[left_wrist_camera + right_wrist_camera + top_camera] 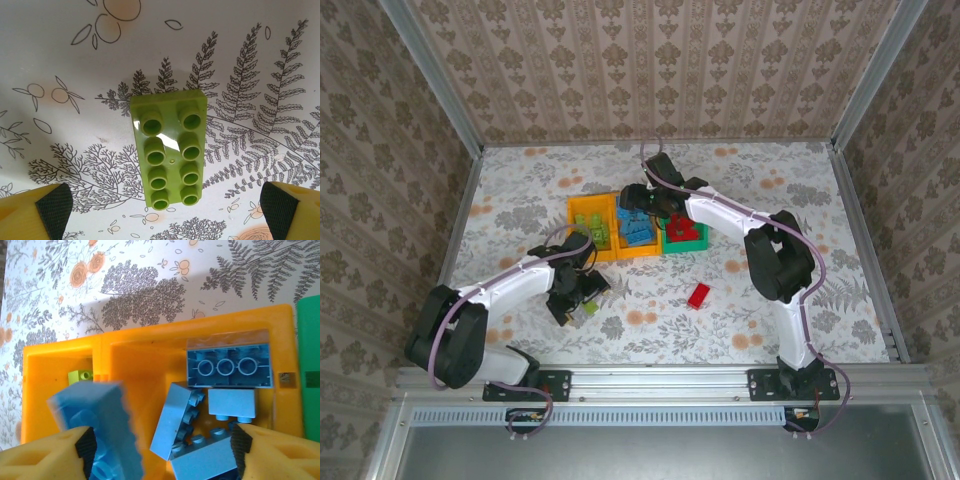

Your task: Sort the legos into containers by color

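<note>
Left wrist view looks straight down on a lime green lego (pixel 169 150) lying studs-up on the fern-printed table (pixel 75 60). It is centred between the left jaws, which stand wide apart, both pads (pixel 50 207) well clear of it and nothing held. From above, three containers sit in a row mid-table: a left orange-yellow bin (pixel 573 225) with lime pieces, a middle orange-yellow bin (pixel 638 254) with blue ones and a green bin (pixel 685 248) with red ones. One red lego (pixel 698 295) lies on the table apart from them, nearer the arm bases. The right jaws hover over the middle bin, parted wide and gripping nothing. A blurred blue lego (pixel 97 420) sits close against one pad (pixel 86 442) and well short of the other, though whether it touches that pad I cannot tell. Several blue legos (pixel 230 367) lie in that bin, some tilted
</note>
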Action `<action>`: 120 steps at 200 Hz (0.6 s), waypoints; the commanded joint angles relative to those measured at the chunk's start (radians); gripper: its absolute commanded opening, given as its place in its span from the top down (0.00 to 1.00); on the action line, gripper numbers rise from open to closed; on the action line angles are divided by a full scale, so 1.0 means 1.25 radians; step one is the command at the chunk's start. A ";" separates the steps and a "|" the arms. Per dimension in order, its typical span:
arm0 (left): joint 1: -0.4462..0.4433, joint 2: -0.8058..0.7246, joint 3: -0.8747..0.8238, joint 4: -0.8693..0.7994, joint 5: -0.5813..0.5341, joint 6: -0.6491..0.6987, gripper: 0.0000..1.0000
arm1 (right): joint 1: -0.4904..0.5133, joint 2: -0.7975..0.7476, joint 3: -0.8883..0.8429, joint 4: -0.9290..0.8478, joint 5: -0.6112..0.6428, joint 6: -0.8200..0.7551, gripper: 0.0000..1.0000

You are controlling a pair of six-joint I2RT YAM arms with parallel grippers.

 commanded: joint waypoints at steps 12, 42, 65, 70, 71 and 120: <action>-0.001 -0.004 -0.007 0.003 -0.005 -0.034 0.00 | -0.006 -0.024 -0.010 -0.040 0.018 -0.014 0.23; 0.002 -0.010 -0.007 0.005 -0.012 -0.032 0.00 | -0.006 -0.042 -0.027 -0.038 0.017 -0.015 0.20; 0.004 -0.016 -0.005 -0.002 -0.017 -0.026 0.00 | -0.006 -0.057 -0.042 -0.024 0.013 -0.010 0.18; 0.005 -0.018 -0.008 -0.002 -0.018 -0.026 0.00 | -0.006 -0.060 -0.042 -0.023 0.011 -0.010 0.18; 0.005 -0.019 -0.009 -0.002 -0.017 -0.026 0.00 | -0.006 -0.060 -0.042 -0.023 0.010 -0.010 0.18; 0.020 -0.045 -0.037 0.012 -0.016 -0.041 0.00 | -0.006 -0.081 -0.051 -0.012 0.003 -0.008 0.15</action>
